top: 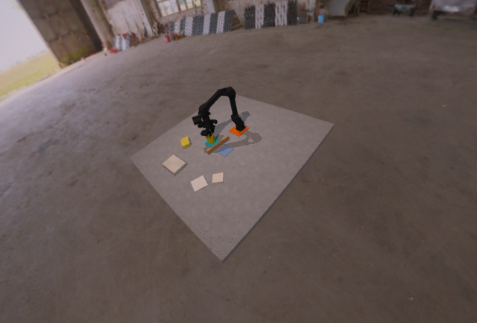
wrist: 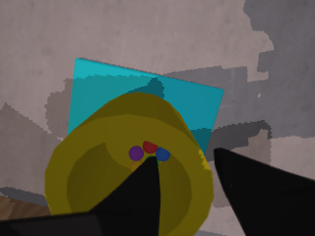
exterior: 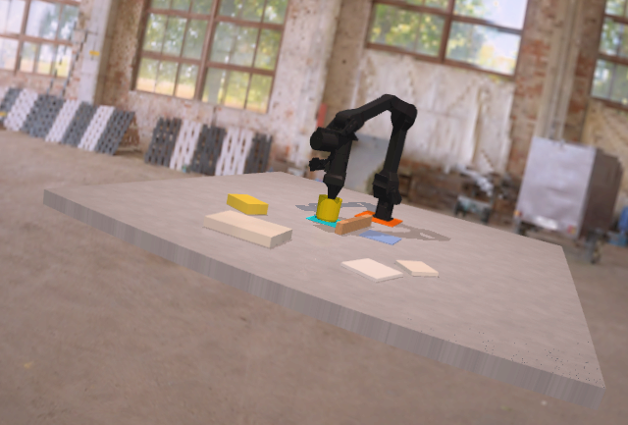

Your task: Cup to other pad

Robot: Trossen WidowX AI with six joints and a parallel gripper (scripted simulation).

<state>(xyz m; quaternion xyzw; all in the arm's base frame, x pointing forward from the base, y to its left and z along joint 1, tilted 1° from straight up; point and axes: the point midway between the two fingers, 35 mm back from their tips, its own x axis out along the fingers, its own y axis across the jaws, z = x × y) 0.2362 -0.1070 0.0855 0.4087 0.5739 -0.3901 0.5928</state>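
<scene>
The yellow cup (top: 210, 139) (exterior: 328, 209) (wrist: 130, 120) stands upright on the cyan pad (top: 206, 143) (exterior: 312, 218) (wrist: 98, 88). In the wrist view a purple marble (wrist: 136, 153), a red marble (wrist: 150, 147) and a blue marble (wrist: 162, 154) lie inside it, with bits of green and orange beside them. My gripper (top: 209, 133) (exterior: 333, 195) (wrist: 185, 160) is partly open at the cup's rim. One finger reaches inside the cup and the other stands outside the wall, with gaps showing. The blue pad (top: 226, 151) (exterior: 381, 237) is bare.
A brown bar (top: 218, 145) (exterior: 353, 224) lies between the pads. A yellow block (top: 185, 142) (exterior: 246, 204) and a large beige block (top: 174, 164) (exterior: 246, 228) lie to the left. Two thin pale tiles (top: 199, 183) (top: 218, 177) (exterior: 371, 269) (exterior: 416, 268) lie in front.
</scene>
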